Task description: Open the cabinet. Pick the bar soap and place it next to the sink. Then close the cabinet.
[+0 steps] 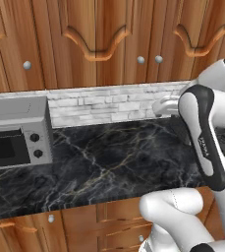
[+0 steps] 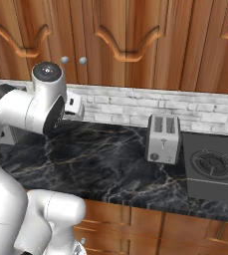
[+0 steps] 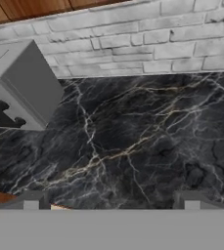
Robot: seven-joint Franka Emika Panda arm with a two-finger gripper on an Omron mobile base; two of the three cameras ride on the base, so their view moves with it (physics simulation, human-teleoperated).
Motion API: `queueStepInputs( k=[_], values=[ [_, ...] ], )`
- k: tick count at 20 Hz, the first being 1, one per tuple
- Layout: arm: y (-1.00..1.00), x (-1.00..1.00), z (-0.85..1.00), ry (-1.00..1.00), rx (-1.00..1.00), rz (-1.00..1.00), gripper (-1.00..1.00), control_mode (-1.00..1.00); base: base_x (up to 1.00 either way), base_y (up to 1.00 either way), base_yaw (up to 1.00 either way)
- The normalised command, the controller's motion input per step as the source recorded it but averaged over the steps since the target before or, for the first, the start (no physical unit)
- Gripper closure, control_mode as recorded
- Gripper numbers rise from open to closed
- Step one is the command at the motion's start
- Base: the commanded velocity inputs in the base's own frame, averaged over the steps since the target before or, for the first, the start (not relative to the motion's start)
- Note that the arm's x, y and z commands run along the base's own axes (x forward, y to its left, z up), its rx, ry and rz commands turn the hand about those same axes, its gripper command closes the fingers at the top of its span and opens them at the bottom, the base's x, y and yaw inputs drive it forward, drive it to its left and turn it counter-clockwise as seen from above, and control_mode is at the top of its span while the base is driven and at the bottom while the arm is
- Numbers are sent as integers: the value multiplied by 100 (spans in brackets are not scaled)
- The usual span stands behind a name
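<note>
the gripper [image 3: 111, 202] shows in the hand view as two small dark finger tips [image 3: 31, 200] set wide apart near the bottom, with nothing between them; the jaws stand about as open as they go and hold nothing. they hover over a bare stretch of the black veined counter [image 3: 133, 146], pointing down and toward the white brick backsplash [image 3: 133, 44] at the counter's back edge. off to one side, at the counter's left end in the left base view, sits a grey microwave-like oven [image 1: 15, 135]; toward the right end in the right base view stand a grey toaster [image 2: 163, 138] and a stove burner [image 2: 212, 167].

the cabinet [image 1: 97, 44] hangs above the backsplash, doors shut, its paired round knobs [image 1: 149, 59] close together near the seam. the bar soap cannot be seen, presumably behind those doors. i judge the opening step not yet done: the knobs lie up and beyond the fingers, so the hand must rise and tip upward to reach one.
</note>
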Motion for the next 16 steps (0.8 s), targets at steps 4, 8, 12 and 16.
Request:
queueStepInputs(
  k=[4,8,12,16],
  values=[
    [-2,-4,10,0,3,0,-100,-100,0,0,0],
    [-10,-6,2,0,2,0,-100,-100,0,0,0],
    [-3,-21,0,-5,0,-8,-100,-100,0,0,0],
    [0,-20,21,-24,-7,-17,-100,-100,0,0,0]
  ],
)
